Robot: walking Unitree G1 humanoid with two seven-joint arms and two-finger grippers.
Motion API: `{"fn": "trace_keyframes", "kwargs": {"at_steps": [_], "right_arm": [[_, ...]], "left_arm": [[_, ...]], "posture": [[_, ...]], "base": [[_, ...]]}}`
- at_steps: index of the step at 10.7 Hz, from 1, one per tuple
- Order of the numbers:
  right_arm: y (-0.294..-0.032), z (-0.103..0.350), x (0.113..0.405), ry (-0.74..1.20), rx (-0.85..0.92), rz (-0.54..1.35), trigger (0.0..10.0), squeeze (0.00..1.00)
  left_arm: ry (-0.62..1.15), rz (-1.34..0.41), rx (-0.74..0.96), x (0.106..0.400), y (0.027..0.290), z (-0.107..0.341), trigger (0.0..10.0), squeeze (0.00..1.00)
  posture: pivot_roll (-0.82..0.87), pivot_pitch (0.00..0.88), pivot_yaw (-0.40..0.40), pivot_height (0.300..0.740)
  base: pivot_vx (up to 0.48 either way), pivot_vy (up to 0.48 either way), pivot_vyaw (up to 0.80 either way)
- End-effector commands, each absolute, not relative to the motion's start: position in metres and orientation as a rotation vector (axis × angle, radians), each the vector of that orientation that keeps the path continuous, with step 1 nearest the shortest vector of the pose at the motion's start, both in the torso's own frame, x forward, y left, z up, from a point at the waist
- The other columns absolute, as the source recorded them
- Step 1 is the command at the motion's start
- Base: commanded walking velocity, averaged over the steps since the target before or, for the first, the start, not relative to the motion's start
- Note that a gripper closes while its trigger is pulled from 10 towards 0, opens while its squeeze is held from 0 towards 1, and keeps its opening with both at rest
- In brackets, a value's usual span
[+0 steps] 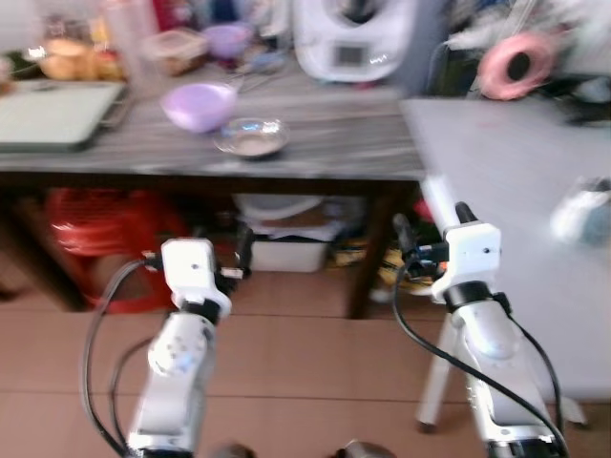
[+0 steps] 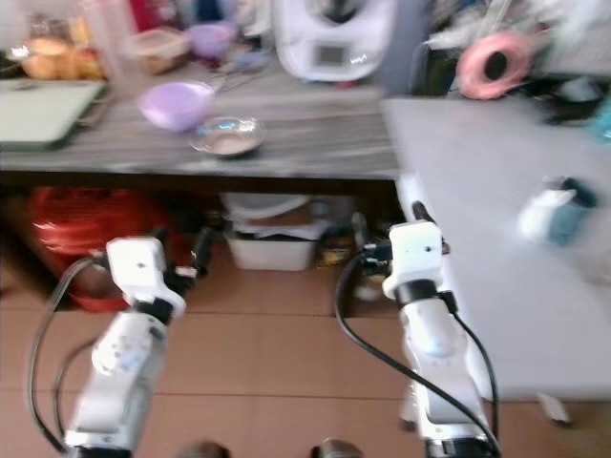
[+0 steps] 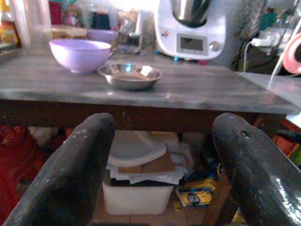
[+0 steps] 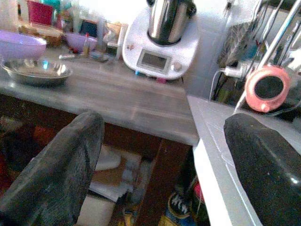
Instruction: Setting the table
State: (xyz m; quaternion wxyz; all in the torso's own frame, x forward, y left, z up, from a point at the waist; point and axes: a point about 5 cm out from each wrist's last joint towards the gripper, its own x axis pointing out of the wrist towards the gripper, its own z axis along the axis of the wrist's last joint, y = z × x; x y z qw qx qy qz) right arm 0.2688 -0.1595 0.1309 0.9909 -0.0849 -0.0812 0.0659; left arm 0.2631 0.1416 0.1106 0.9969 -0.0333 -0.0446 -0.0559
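A dark grey wood-grain worktop [image 1: 315, 143] is being viewed from in front and above, with a pale grey table [image 1: 516, 219] butting against it on the robot's right and a reddish-brown tiled floor [image 1: 286, 353] lying below. A white kitchen machine [image 1: 355, 38] with a steel jug is standing at the back of the worktop, and a pink round object [image 1: 516, 65] is sitting beyond the table's far corner. A lilac bowl [image 1: 199, 105] and a shallow steel bowl [image 1: 252, 136] are resting just beside each other near the worktop's front edge; what the steel bowl holds cannot be told. A green tray [image 1: 52, 113] is lying at the far left. Under the worktop a white tub [image 1: 284, 250] stuffed with papers and a red object [image 1: 95, 229] are being stored. The left gripper [image 1: 239, 256] is being held in front of the worktop edge, lower than the bowls and well apart from them, its jaws apart and holding nothing. The right gripper [image 1: 430, 224] is hovering near the table's corner, jaws likewise spread and holding nothing.
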Motion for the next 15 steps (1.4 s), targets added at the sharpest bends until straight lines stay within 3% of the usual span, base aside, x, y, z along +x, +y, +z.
{"fn": "trace_keyframes", "kwargs": {"at_steps": [1,10,15], "right_arm": [[-0.156,0.137,0.271,-0.189,-0.169,0.147,10.0,0.0],[-0.156,0.136,0.274,-0.175,-0.161,0.14,10.0,0.0],[-0.161,0.128,0.283,-0.1,-0.136,0.169,10.0,0.0]], "left_arm": [[-0.095,-0.114,-0.064,0.266,0.144,0.114,10.0,0.0],[-0.098,-0.128,-0.06,0.264,0.141,0.117,10.0,0.0],[-0.076,-0.122,-0.054,0.262,0.141,0.114,10.0,0.0]], "posture": [[-0.03,0.08,-0.008,0.74],[-0.04,0.106,0.0,0.74],[-0.04,0.121,0.004,0.74]], "base": [[0.0,-0.446,0.0],[0.0,-0.452,0.0],[0.0,0.0,0.0]]}}
